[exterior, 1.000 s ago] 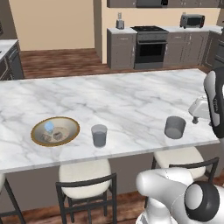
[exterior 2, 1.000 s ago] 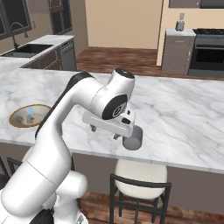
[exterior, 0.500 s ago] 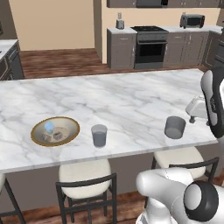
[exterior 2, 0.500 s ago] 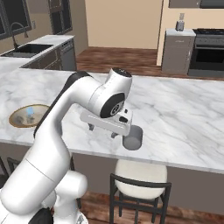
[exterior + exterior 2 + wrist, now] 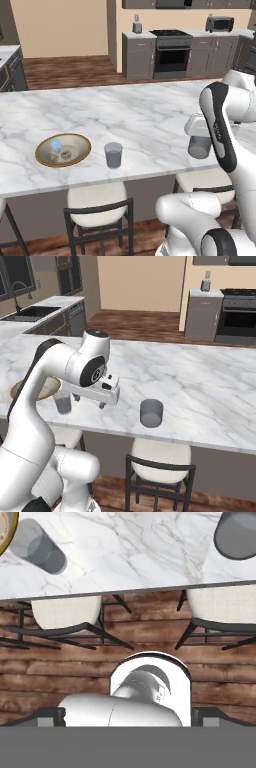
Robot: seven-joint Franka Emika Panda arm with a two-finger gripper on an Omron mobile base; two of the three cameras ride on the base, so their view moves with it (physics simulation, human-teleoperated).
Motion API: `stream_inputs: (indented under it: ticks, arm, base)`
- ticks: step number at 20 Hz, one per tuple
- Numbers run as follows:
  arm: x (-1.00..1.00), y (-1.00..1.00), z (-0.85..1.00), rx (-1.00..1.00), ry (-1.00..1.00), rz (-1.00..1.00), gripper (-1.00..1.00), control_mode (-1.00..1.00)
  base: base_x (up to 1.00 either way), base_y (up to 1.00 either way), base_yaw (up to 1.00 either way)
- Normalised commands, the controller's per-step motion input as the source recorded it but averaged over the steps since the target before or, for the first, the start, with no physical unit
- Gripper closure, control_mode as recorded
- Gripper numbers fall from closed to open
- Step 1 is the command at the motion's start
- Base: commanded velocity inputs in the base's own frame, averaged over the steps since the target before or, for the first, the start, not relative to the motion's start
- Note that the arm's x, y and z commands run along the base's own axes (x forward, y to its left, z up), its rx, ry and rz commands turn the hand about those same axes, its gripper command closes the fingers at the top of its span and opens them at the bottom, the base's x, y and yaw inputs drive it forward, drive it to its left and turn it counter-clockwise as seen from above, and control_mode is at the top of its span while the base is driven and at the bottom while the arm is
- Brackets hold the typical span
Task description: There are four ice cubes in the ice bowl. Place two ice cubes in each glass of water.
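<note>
The ice bowl (image 5: 44, 158) with its gold-brown rim sits at the left of the marble island, and pale ice cubes (image 5: 56, 145) lie inside it. One glass of water (image 5: 113, 154) stands just right of the bowl. The darker glass (image 5: 151, 412) stands farther right, near the front edge. My gripper (image 5: 89, 402) hangs open and empty above the counter's front edge, between the two glasses and closer to the lighter glass (image 5: 63, 404). In the hand view the lighter glass (image 5: 37, 547) is at the top left and the darker glass (image 5: 237, 532) at the top right.
Three stools (image 5: 97, 200) stand under the island's front edge (image 5: 125, 592). My arm hides part of the ice bowl (image 5: 50, 387) in the right base view. A stove and grey cabinets (image 5: 170, 52) line the far wall.
The arm has swung left, carrying the hand away from above the darker glass toward the lighter glass and the bowl. The glasses, bowl and camera have not moved.
</note>
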Motion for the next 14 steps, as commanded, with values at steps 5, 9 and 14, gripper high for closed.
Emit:
stream_inputs:
  ticks: [5,9,14]
  arm:
    - [0.07,0.65,0.0,-0.02,0.0,-0.01,-1.0,-1.0]
    - [0.26,0.55,0.0,0.0,0.0,0.0,-1.0,-1.0]
    - [0.4,0.52,-0.01,-0.01,0.0,0.0,-1.0,-1.0]
  base:
    - [0.0,0.0,0.0]
    - [0.0,0.0,0.0]
    - [0.0,0.0,0.0]
